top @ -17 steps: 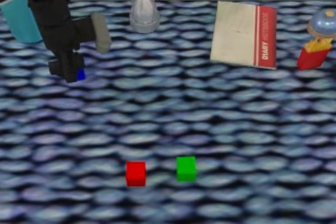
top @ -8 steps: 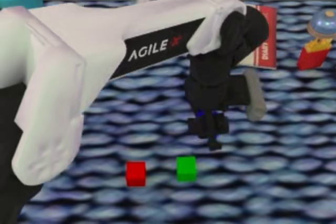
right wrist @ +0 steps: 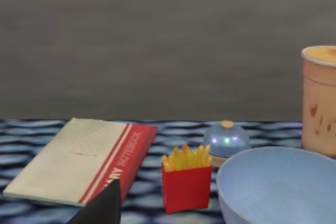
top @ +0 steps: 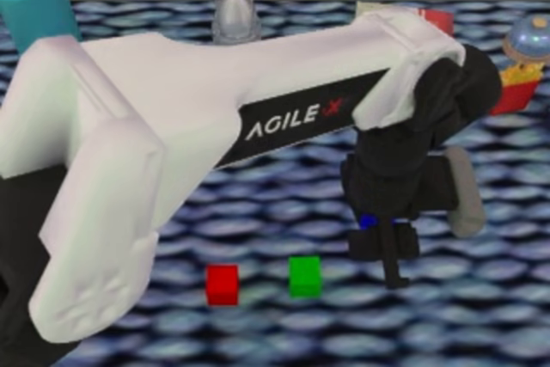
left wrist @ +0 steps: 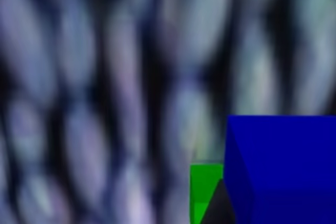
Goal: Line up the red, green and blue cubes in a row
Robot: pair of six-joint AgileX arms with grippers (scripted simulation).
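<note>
Two cubes, the red cube (top: 222, 284) and the green cube (top: 304, 275), sit side by side on the table (top: 258, 333). Just right of the green cube, the left gripper (top: 384, 247) hangs above the table, pinching the blue cube (top: 368, 222). Judged best: lower it straight, level with the green cube, matching the red-green gap. Bare table lies right of the green cube. The right arm is out of view.

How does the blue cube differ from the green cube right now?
The blue cube is held up in the left claw, mostly hidden between its fingers; the green cube rests free on the table, in full view. Blue sits to the right of green and not yet level with the red cube and green pair. They look alike in shape and size.
</note>
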